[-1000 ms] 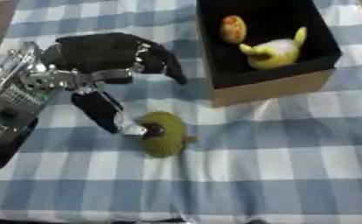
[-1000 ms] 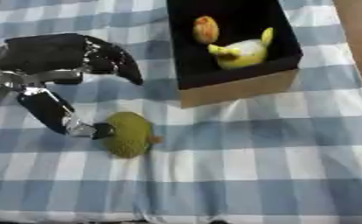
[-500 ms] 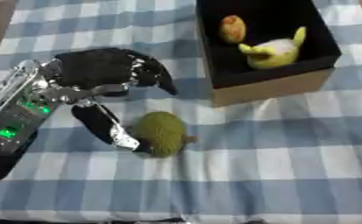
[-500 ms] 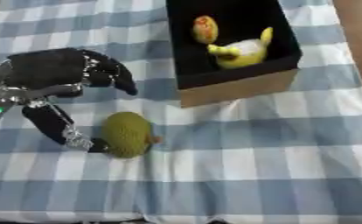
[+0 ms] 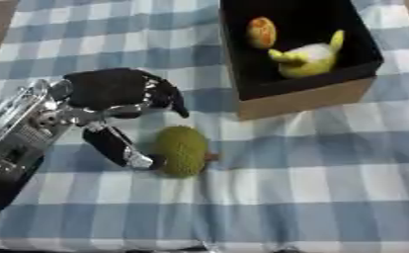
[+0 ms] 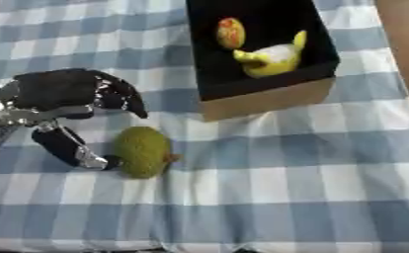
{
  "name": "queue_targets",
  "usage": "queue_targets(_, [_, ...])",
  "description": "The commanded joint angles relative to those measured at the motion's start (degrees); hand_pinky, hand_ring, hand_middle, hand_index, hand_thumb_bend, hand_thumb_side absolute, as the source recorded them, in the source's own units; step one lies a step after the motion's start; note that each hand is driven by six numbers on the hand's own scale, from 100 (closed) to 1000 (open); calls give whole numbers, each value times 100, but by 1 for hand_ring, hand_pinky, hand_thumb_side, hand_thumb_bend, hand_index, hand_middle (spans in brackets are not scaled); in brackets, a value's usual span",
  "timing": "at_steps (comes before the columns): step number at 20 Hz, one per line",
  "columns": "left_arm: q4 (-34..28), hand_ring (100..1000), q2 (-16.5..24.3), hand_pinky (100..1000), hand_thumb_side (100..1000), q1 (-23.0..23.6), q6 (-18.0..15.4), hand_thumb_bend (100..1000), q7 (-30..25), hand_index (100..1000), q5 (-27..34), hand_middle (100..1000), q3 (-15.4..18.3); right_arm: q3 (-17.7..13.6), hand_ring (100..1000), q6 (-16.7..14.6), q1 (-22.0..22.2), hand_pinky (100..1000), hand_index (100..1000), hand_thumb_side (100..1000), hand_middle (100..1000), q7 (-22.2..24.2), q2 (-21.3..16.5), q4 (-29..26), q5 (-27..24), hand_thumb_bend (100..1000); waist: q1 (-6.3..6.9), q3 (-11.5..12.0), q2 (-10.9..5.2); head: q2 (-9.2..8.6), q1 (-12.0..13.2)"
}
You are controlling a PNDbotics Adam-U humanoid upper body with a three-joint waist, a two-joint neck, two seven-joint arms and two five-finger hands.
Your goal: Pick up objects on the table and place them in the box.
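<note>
A green bumpy oval fruit [image 5: 181, 150] lies on the blue and white checked cloth, left of centre. My left hand [image 5: 113, 94] hovers just to its left, fingers spread toward the box and the thumb [image 5: 117, 147] down with its tip touching the fruit's left side. Nothing is held. The cardboard box [image 5: 305, 97] with a black inside stands at the upper right. In it lie a yellow and white toy [image 5: 308, 58] and an orange and yellow fruit [image 5: 262, 31]. The right hand shows in no view.
The checked cloth [image 5: 329, 183] covers the table. Bare brown table [image 6: 404, 29] shows at the far right beyond the cloth's edge.
The picture as a whole has not shifted, so the head stayed still. My left hand has drawn slightly back to the left; the thumb stays at the green fruit's left side. The fruit lies in much the same place.
</note>
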Motion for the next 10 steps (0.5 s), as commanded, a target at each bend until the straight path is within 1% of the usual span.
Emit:
queue_targets(1, [30, 817, 15, 746, 515, -19, 7, 396, -63, 825, -74, 702, -17, -7, 1000, -10, -37, 957, 990, 470, 415, 14, -100, -58, -3, 100, -9, -5, -181, 4, 22])
queue_targets(4, [128, 818, -65, 745, 523, 13, -8, 369, -128, 837, -105, 712, -32, -4, 1000, -12, -39, 957, 990, 470, 414, 17, -92, -58, -6, 100, -20, -11, -178, -2, 34])
queue_targets(7, [213, 815, -140, 740, 509, 28, -30, 318, -180, 844, -137, 713, -57, -2, 1000, -11, -45, 957, 990, 470, 414, 21, -80, -58, -6, 100, -29, -28, -171, -5, 46])
queue_targets(8, [240, 813, -164, 738, 492, 31, -32, 289, -192, 843, -149, 710, -63, -2, 1000, -11, -49, 957, 989, 470, 414, 20, -77, -58, -7, 100, -31, -36, -169, -3, 52])
queue_targets(10, [280, 811, -210, 735, 450, 35, -26, 261, -170, 841, -191, 708, -57, 1, 1000, -10, -54, 957, 989, 470, 413, 24, -71, -58, -7, 100, -33, -46, -165, 4, 57])
